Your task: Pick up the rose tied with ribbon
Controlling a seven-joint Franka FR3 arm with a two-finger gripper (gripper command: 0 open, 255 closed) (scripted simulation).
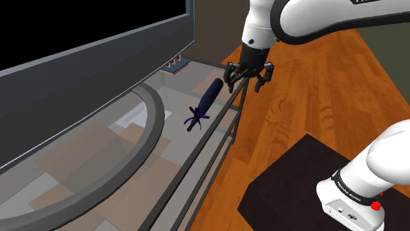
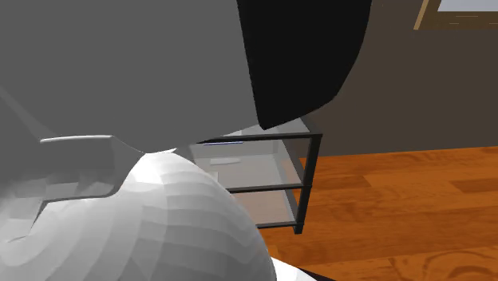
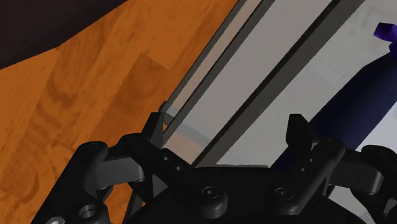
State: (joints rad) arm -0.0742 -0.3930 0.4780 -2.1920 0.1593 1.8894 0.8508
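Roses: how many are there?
1. The dark blue rose, tied with a purple ribbon, lies on the glass stand by the TV, below the open gripper toward the shoulder view's left. The TV might hide others.

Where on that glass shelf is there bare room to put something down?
Free: the glass top between the TV's curved grey foot and the front rail, nearer the camera than the dark blue rose with purple ribbon. Crowded: the far corner, where the rose lies near the open black gripper.
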